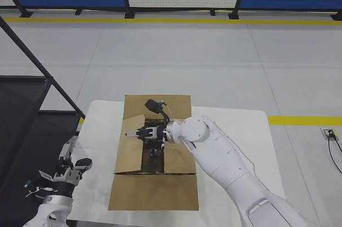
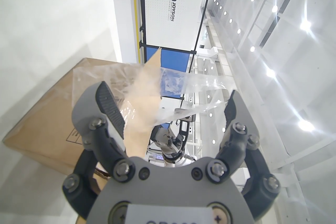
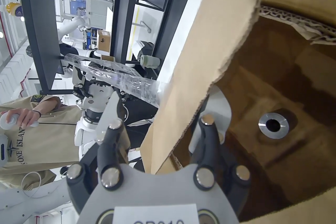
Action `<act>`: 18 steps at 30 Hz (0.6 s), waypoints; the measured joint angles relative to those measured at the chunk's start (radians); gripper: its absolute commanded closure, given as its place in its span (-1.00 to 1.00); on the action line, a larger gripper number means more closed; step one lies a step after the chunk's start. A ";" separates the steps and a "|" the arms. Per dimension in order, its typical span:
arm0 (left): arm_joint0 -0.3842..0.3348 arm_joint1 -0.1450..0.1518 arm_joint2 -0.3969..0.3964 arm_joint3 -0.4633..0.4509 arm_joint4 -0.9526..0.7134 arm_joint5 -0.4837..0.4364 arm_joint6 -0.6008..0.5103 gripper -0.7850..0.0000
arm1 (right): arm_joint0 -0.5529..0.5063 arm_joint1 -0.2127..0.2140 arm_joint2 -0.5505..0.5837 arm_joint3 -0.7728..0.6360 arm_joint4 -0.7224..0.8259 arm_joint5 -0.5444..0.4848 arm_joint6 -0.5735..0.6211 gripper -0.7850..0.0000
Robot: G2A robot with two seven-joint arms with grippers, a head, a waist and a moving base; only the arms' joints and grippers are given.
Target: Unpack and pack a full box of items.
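Bright, even overhead light fills the room, and the ceiling lamps (image 2: 305, 24) flare into starbursts in the left wrist view. The inside of the box (image 3: 275, 93) lies in deep brown shadow. Both wrist views bow straight lines towards their edges.

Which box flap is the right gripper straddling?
The side flap toward the left gripper; it runs between the right gripper's open fingers. The other three flaps lie clear of it.
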 measured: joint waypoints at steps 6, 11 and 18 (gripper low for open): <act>-0.001 0.000 -0.010 0.000 -0.006 0.005 -0.006 -1.00 | 0.022 -0.012 -0.011 0.046 -0.012 0.048 -0.029 1.00; -0.001 -0.001 -0.022 -0.005 -0.014 0.011 -0.006 -1.00 | 0.036 -0.016 -0.008 0.082 -0.004 0.054 -0.016 1.00; 0.004 -0.001 -0.027 -0.023 -0.011 0.016 -0.014 -1.00 | 0.046 -0.021 -0.007 0.105 0.000 0.047 -0.010 1.00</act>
